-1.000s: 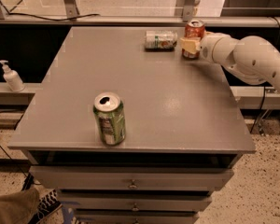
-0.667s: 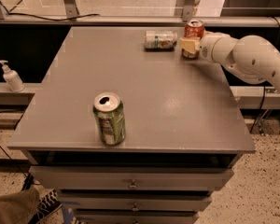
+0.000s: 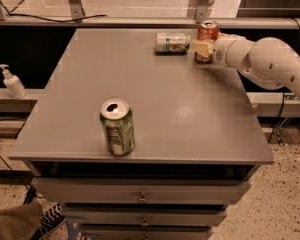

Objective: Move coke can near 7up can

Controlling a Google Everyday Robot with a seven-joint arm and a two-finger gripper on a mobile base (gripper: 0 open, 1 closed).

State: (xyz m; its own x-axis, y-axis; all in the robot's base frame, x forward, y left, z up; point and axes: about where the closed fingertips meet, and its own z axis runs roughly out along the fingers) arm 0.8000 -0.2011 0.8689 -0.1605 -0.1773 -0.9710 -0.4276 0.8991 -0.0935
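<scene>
On the counter (image 3: 190, 114), my arm (image 3: 270, 61) reaches over the far right corner. A green can (image 3: 117, 128) stands near its front edge. The 7up can (image 3: 172, 42) lies at its far edge. The coke can (image 3: 209, 33) stands upright at the far right corner, with the tool (image 3: 204, 48) against it. I cannot tell if the tool is clamped.

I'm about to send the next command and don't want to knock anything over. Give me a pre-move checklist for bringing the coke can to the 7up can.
1. Position: end effector at the red-orange aluminium coke can, far right of the grey table: ok.
2. Firm hold on the coke can: cannot tell.
3. Coke can upright: ok.
4. Target found: pale silver-white 7up can, lying on its side left of the coke can: ok.
5. Tabletop between the two cans free of objects: ok.
6. Bystander: dark green upright can, at the near edge, out of the path: ok.
</scene>
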